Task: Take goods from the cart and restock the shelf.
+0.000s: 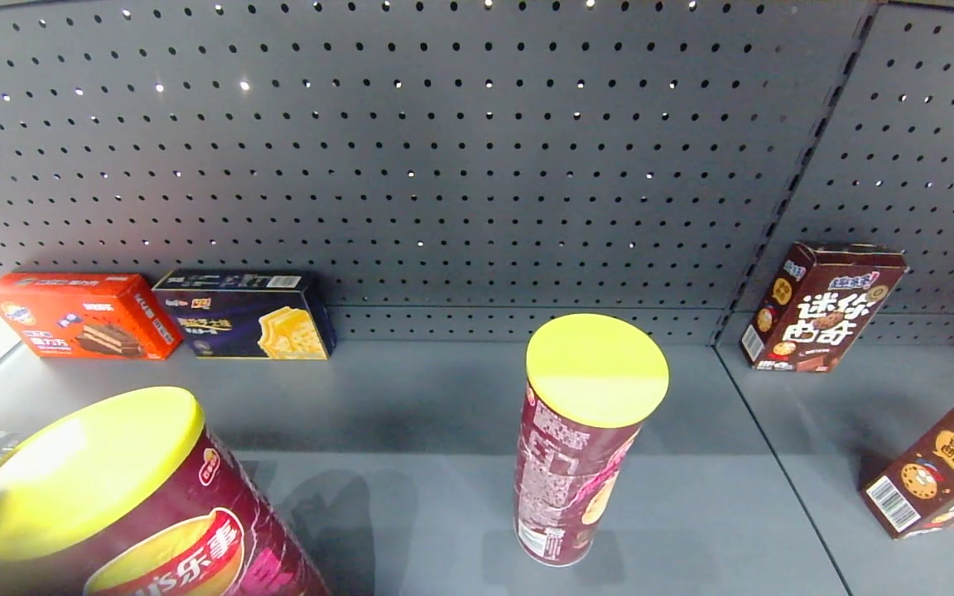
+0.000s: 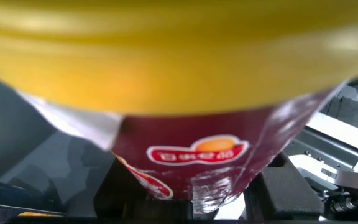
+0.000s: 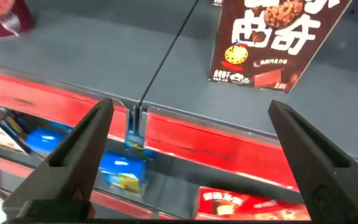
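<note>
A maroon chips can with a yellow lid (image 1: 125, 505) hangs tilted at the near left of the grey shelf (image 1: 411, 397). My left gripper (image 2: 197, 199) is shut on its lower body (image 2: 197, 155), with a black pad (image 2: 284, 193) on each side. A second, identical can (image 1: 580, 439) stands upright mid-shelf. My right gripper (image 3: 194, 162) is open and holds nothing. It hovers in front of the shelf's red front strip (image 3: 229, 146), near a brown cookie box (image 3: 275, 37).
An orange box (image 1: 84, 314) and a dark blue cracker box (image 1: 249, 314) lie at the back left against the pegboard (image 1: 444, 149). Brown cookie boxes (image 1: 821, 306) (image 1: 945, 468) sit in the right bay past a divider. Blue packs (image 3: 120, 171) lie on the lower shelf.
</note>
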